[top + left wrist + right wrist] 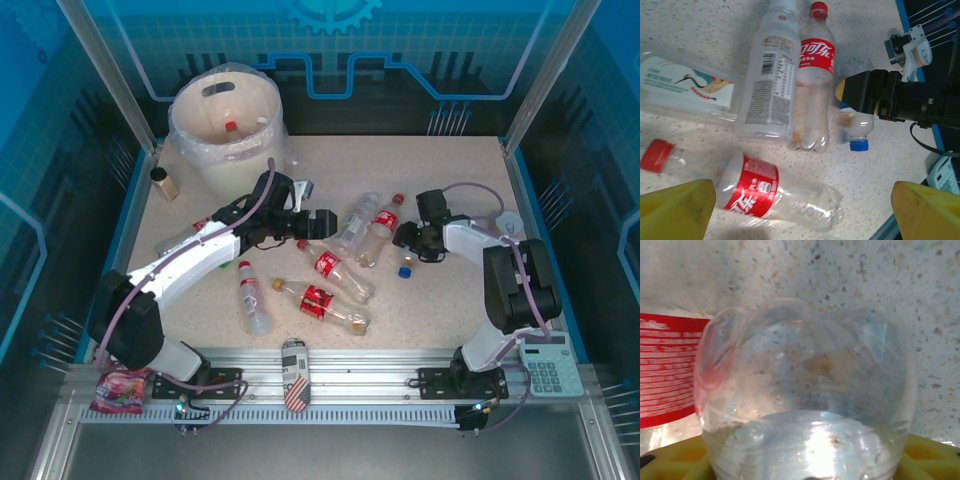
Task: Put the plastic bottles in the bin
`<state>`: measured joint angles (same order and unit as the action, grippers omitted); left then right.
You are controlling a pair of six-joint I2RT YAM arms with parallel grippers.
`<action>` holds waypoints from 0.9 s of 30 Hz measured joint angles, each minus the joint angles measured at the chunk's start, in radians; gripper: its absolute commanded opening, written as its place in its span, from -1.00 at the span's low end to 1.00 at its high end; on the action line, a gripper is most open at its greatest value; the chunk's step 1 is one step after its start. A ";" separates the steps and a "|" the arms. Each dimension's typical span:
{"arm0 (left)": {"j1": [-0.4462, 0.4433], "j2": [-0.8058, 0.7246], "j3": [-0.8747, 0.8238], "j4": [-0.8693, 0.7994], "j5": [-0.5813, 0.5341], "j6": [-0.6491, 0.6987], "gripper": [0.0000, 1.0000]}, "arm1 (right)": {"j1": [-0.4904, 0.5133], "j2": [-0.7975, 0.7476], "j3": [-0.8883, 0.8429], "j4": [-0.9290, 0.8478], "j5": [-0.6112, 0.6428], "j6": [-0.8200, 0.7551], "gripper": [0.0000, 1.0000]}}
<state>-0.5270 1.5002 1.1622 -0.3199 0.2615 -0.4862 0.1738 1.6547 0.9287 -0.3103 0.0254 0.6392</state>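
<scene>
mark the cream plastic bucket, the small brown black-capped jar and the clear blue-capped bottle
large cream round plastic bin point(225, 172), top view, front wall
small brown jar with black cap point(167, 187), top view, body
small clear blue-capped plastic bottle point(855, 126), left wrist view, neck

Stretches the left arm from its base up and across toward the middle, elbow bent low. Holds the left gripper point(320, 220) wide open, with the yellow fingers point(677, 212) far apart (one at each bottom corner of the left wrist view). Lifts the right arm straight up from its base, then folds it down and over to the left. Squeezes the right gripper point(407, 240) around the middle of a small blue-capped bottle point(856, 127), low down.
</scene>
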 measured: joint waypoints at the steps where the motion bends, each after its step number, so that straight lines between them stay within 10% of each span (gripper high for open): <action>1: 0.000 0.009 0.000 0.021 0.011 -0.013 0.85 | -0.001 -0.019 0.000 -0.002 -0.006 -0.003 0.24; 17: 0.002 0.077 -0.015 0.261 0.220 -0.118 0.92 | -0.041 -0.232 -0.024 0.094 -0.456 -0.101 0.22; 27: -0.007 0.138 -0.133 0.512 0.361 -0.247 0.83 | -0.061 -0.195 -0.085 0.441 -0.676 0.270 0.21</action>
<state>-0.5343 1.6382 1.0294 0.1921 0.6224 -0.7334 0.1131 1.4601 0.8440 0.1307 -0.6502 0.9092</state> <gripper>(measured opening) 0.891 0.608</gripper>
